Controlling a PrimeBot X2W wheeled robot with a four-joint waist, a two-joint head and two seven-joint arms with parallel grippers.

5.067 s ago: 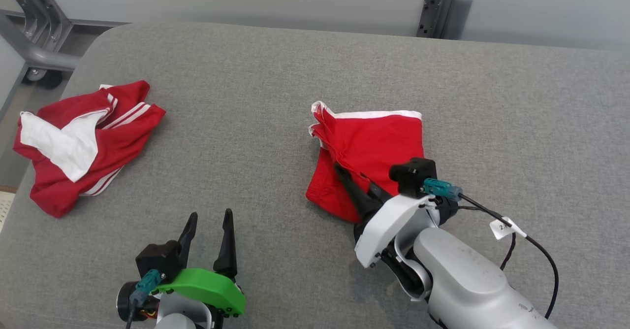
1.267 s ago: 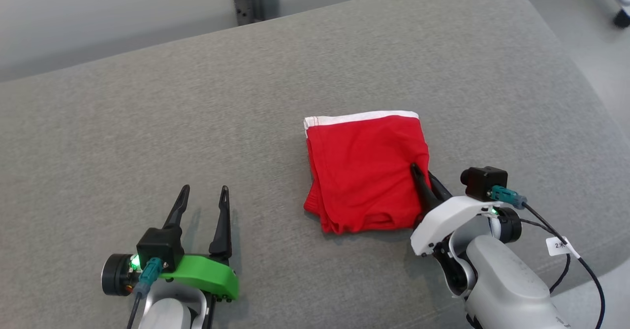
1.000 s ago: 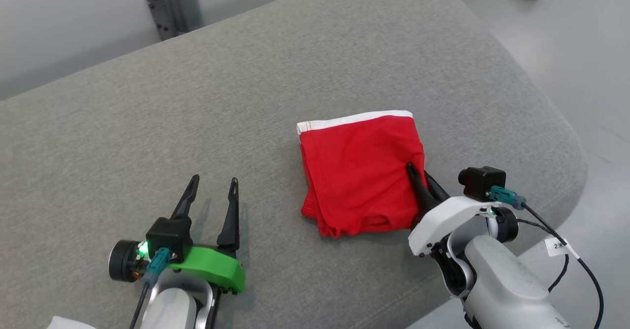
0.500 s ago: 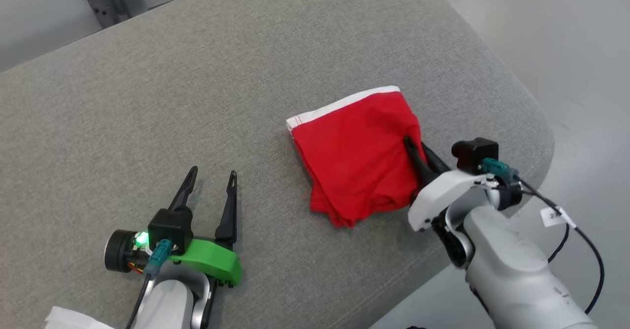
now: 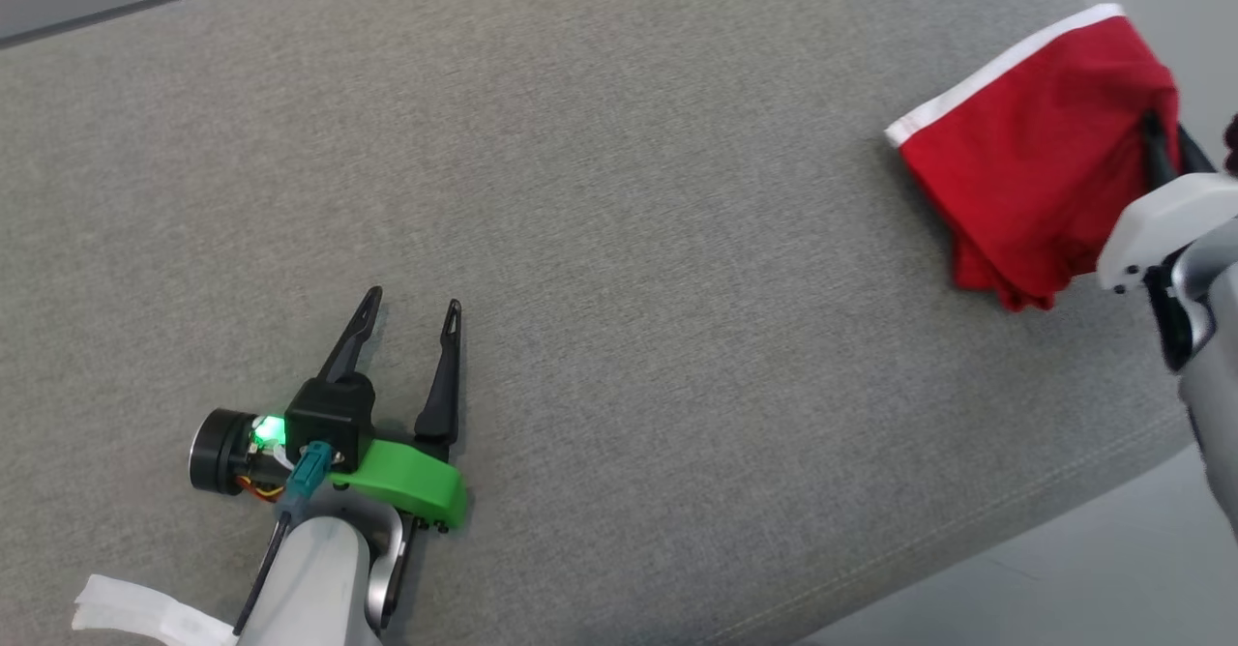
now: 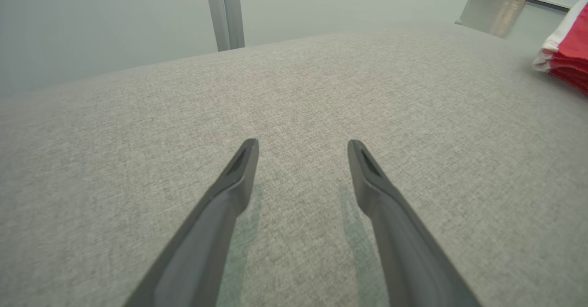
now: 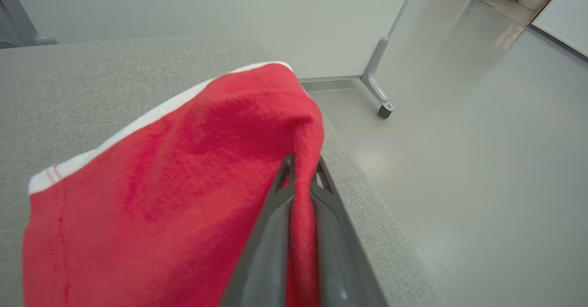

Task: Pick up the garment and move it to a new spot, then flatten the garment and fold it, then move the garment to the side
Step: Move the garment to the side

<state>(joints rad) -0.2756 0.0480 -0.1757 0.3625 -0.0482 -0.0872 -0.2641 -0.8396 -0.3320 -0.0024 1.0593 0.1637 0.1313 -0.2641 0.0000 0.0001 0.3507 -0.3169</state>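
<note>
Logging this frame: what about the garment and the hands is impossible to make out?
Head view: the right edge cuts off the right hand just past its wrist.
Right wrist view: the red garment hides its own underside, so whether it touches the grey surface is unclear.
Left wrist view: the right edge cuts off most of the garment.

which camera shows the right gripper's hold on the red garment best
Right wrist view: the red garment is pinched at its edge in the right gripper, jaws shut, close up. Head view shows the whole garment, grip at the frame edge; left wrist view, just a corner.
</note>
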